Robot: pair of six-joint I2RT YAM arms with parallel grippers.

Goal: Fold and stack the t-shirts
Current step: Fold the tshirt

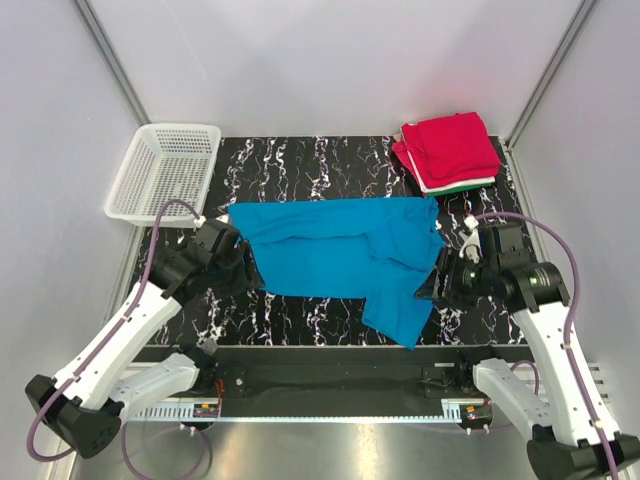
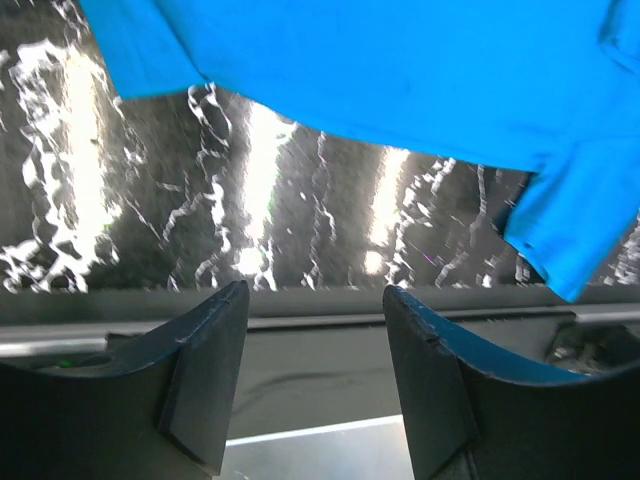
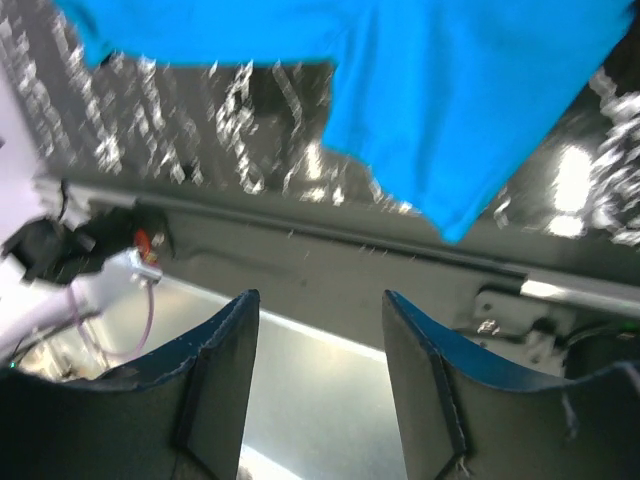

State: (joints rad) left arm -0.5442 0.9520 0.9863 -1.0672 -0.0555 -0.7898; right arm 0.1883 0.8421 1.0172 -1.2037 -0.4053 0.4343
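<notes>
Blue t-shirt separates left gripper from right gripper.

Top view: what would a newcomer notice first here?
The bright blue t-shirt lies rumpled across the middle of the black marbled table. A folded stack, red on top, sits at the far right corner; a white mesh basket stands at the far left.

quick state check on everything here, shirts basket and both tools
blue t-shirt: spread out on the table, rumpled, not yet folded, held by neither tool
folded t-shirts: neat stack at the far right corner, red on top
basket: upright, nothing visible inside
left tool: open, empty
right tool: open, empty
</notes>
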